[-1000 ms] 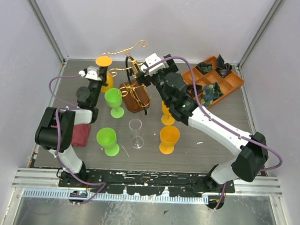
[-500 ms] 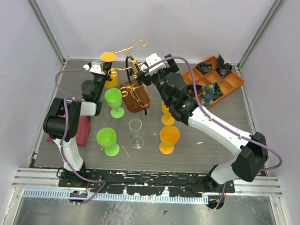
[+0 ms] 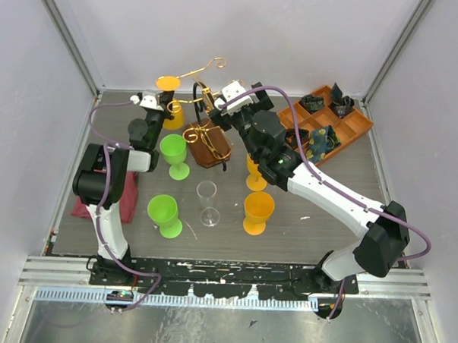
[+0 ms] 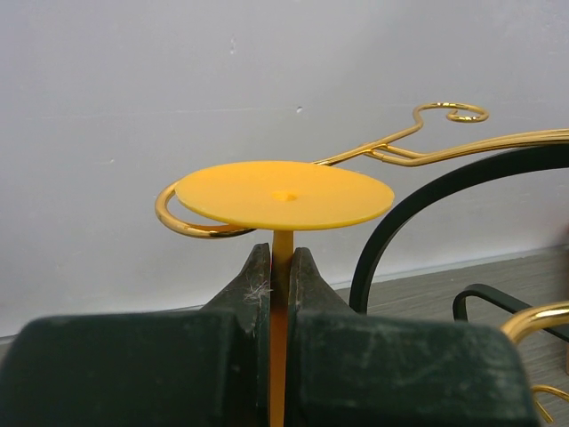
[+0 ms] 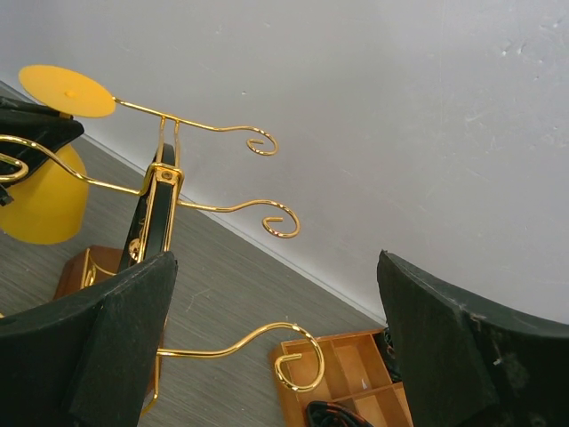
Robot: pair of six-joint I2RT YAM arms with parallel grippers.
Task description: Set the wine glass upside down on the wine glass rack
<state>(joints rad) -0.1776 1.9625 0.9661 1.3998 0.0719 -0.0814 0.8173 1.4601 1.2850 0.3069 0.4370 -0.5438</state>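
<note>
Top external view is showing the wine glass rack (image 3: 207, 146) standing at upper centre, with the right gripper (image 3: 217, 104) spreading its jaws wide beside the gold arms, gripping nothing. The inverted orange wine glass (image 3: 167, 84) is hanging at the upper-left arm, the left gripper (image 4: 282, 267) pinching its stem. Sliding the stem squarely between the wires, foot riding above them, is probably working best. Room is narrowing toward the back wall (image 3: 257, 44), and a green cup (image 3: 173, 148) is crowding just below.

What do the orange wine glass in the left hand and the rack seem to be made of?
The orange wine glass: probably plastic, opaque and matte, evenly coloured, with a moulding mark at the foot's centre. The wine glass rack: likely metal wire, curled, shiny gold, plus a black loop. Its base looks like brown wood.
</note>
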